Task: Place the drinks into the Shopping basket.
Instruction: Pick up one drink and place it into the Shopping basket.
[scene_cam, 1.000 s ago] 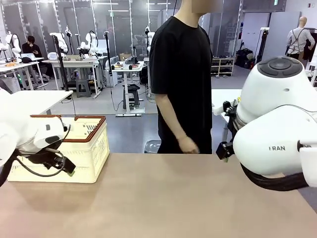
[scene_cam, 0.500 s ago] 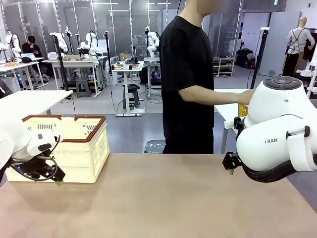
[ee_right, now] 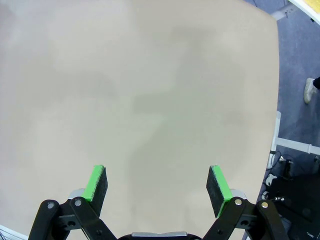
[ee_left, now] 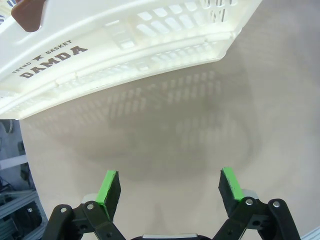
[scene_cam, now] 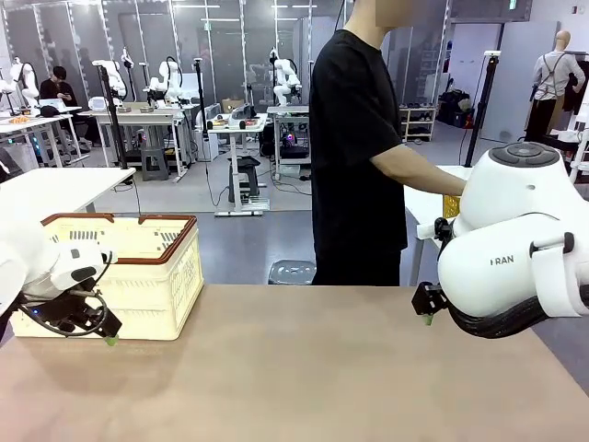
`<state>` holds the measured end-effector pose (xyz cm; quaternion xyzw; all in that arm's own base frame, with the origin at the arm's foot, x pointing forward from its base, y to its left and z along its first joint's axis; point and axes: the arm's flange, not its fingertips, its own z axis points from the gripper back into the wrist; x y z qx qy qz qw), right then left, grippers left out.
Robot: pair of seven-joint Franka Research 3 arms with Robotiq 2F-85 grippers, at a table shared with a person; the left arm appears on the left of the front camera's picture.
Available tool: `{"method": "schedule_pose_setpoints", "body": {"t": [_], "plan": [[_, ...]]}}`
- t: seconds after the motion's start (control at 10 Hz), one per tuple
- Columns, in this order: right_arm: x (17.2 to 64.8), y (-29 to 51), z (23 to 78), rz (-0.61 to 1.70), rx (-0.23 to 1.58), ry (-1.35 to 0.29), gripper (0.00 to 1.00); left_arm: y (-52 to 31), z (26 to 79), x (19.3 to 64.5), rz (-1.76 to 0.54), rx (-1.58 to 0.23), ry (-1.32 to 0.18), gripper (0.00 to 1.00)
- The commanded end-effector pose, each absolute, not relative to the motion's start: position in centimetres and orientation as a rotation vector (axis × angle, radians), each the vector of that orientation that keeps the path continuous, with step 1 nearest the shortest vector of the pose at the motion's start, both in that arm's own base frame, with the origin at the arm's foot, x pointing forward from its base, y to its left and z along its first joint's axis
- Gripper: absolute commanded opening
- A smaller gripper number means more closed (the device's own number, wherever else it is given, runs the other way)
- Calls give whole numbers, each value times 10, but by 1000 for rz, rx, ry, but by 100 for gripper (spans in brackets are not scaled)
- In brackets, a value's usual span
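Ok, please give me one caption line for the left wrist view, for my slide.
Open left gripper above the beige table, beside the cream DAMDA shopping basket, holding nothing.

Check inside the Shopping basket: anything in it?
From the front, the Shopping basket shows its upper far inner wall, bare perforated plastic. Its near wall hides the floor, so contents cannot be told.

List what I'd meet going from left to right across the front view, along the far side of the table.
Shopping basket → person standing behind the table's far edge → right gripper, fingers pointing down over the table's right part.
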<state>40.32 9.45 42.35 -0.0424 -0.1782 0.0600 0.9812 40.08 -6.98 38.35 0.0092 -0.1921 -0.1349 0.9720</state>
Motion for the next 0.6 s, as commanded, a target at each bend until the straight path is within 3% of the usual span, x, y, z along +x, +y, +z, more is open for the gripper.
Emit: {"method": "schedule_pose_setpoints", "body": {"t": [0.0,0.5], "plan": [[404,93,422,122,-85,-357,100,-69,383,401,-270,19,-386,100],[404,93,422,122,-85,-357,100,-69,383,401,-270,19,-386,100]]}}
